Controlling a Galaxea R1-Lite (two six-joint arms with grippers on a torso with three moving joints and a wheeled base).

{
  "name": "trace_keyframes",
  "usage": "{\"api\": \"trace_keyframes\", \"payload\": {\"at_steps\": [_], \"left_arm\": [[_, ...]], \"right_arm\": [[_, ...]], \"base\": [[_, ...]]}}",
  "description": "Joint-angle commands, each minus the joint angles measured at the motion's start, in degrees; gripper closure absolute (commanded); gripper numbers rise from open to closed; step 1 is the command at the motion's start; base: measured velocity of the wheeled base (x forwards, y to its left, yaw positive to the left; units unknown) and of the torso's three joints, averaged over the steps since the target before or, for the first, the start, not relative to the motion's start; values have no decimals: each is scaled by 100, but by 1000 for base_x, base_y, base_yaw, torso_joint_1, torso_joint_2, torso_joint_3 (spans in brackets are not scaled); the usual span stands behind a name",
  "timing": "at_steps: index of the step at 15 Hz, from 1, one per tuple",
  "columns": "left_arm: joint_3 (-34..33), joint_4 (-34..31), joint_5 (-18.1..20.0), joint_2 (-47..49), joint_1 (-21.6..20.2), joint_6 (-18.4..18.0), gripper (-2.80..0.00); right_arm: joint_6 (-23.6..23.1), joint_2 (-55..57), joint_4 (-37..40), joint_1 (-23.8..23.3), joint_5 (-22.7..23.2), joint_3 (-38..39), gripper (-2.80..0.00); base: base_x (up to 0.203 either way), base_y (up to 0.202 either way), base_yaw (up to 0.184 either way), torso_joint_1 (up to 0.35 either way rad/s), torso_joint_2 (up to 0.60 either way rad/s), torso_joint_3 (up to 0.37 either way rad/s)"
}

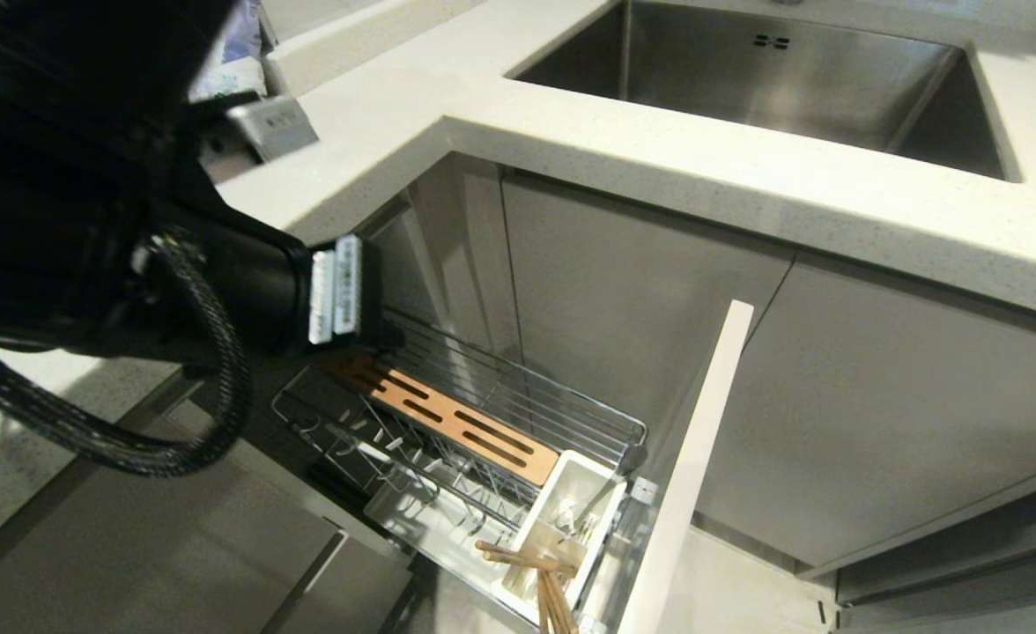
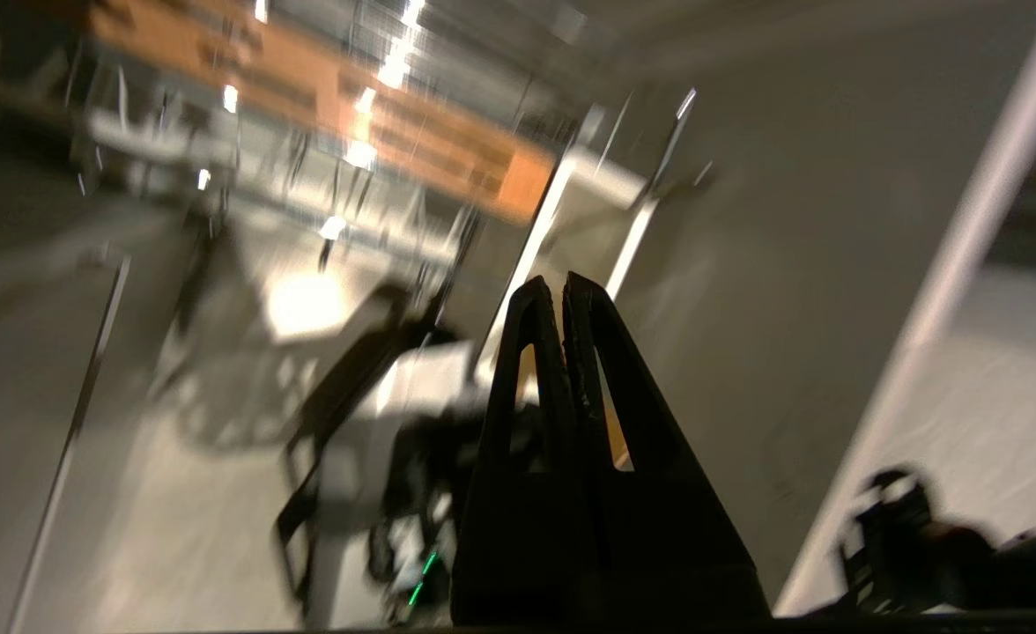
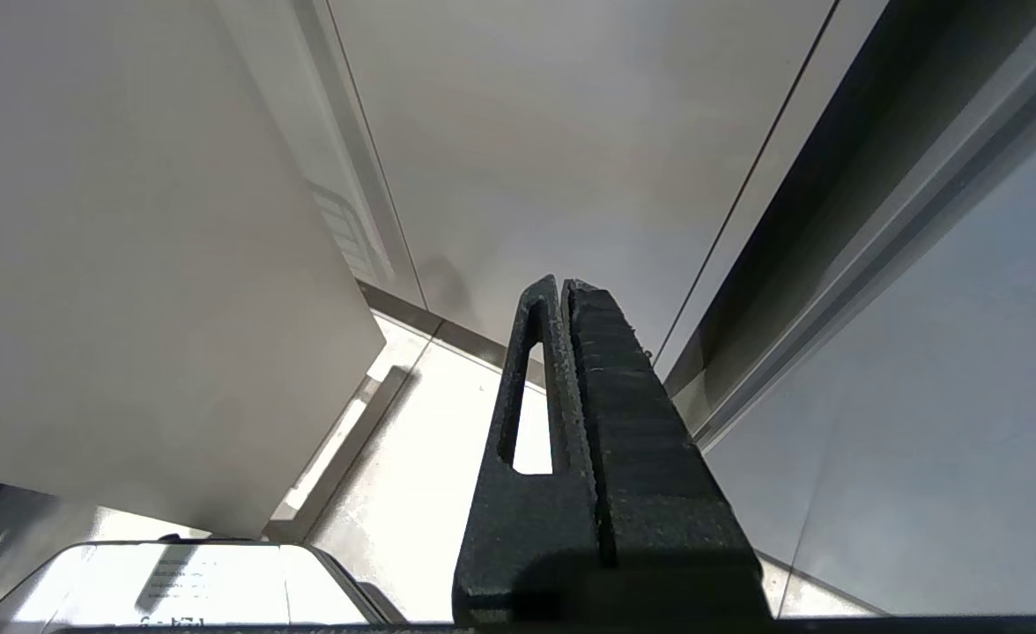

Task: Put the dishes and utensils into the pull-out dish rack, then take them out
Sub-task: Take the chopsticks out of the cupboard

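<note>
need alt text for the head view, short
A chrome wire pull-out dish rack stands open below a pale countertop with a steel sink; wooden chopsticks stick out of its white utensil caddy. The robot's black left arm fills the left side above the rack's far end.

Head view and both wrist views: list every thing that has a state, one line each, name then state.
pull-out dish rack: pulled out, no plate or bowl in its wire slots
white utensil caddy: holds chopsticks and cutlery
chopsticks: in the caddy, leaning out
sink: nothing seen inside
left gripper: shut, holding nothing
right gripper: shut, holding nothing
</note>
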State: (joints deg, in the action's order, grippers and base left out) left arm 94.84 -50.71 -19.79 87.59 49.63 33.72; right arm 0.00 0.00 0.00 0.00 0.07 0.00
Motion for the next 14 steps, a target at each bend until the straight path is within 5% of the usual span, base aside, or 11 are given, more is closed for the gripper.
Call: {"api": "trace_keyframes", "payload": {"at_steps": [1,5,8,9,14], "left_arm": [[87,-561,-1,693,166,70,0],[502,-1602,490,1454,257,267,0],[656,-1783,985,1807,67,256,0],[711,-1823,1087,1955,-33,240,-280],[1121,-2006,1935,2657,-668,-71,-280]], "right_arm": [[0,0,0,0,1,0,0],[0,0,0,0,1,0,0],[0,0,0,0,1,0,0],[0,0,0,0,1,0,0],[0,0,0,0,1,0,0]], "base": [[0,0,0,0,0,0],[0,0,0,0,0,0],[0,0,0,0,0,0],[0,0,0,0,0,0],[0,0,0,0,0,0]]}}
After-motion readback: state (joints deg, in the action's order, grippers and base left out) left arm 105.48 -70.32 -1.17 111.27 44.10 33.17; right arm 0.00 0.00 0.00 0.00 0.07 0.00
